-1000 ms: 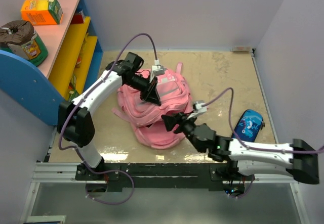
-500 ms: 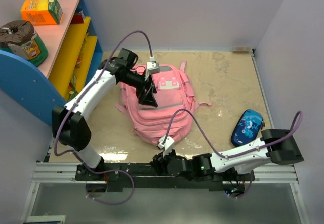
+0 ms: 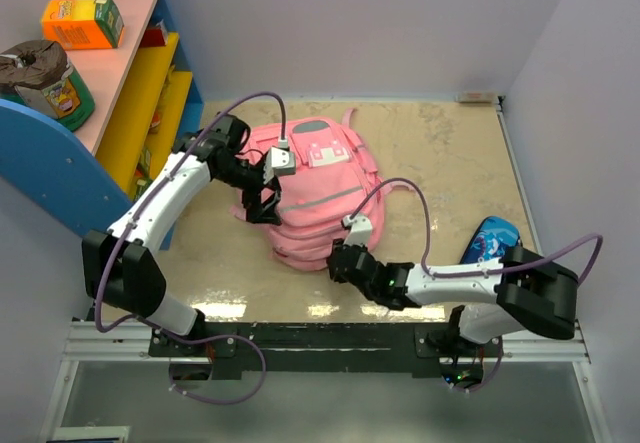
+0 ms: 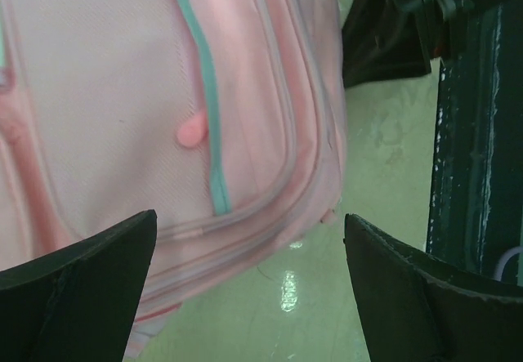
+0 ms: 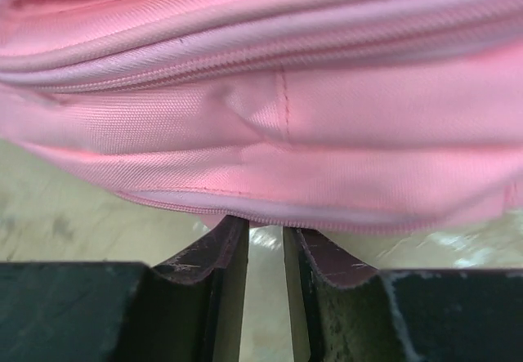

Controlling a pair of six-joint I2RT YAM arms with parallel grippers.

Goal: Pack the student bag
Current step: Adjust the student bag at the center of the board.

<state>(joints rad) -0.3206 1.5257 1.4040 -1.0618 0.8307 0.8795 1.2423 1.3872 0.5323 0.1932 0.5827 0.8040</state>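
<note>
Student bag (image 3: 320, 203) is laid flat on the table (image 3: 450, 163), front pockets up, with its long axis running from the grey top patch (image 3: 311, 126) at the far end to the bottom hem at the near end. Right gripper (image 3: 338, 263) is set low at that near hem, so the bag lies straight ahead of its fingers, its hem crossing their line. This arm is judged the nearer one for any lift or pull at the bottom end. Left gripper (image 3: 262, 206) is placed at the bag's left flank with its fingers spread wide and nothing held. The layout is given by the top view, but the right jaws are not resolved there. In the right wrist view the fingertips (image 5: 229, 239) are seen drawn close, with a narrow slit between them through which the table shows. The hem seam (image 5: 270, 208) sits just at the tips; whether fabric is nipped cannot be told. Only the left wrist view shows a teal zip line (image 4: 204, 92) and a pink pull tab (image 4: 189, 133) ahead of the open fingers. Blue pouch (image 3: 492, 241) is noted well apart, to the right.
</note>
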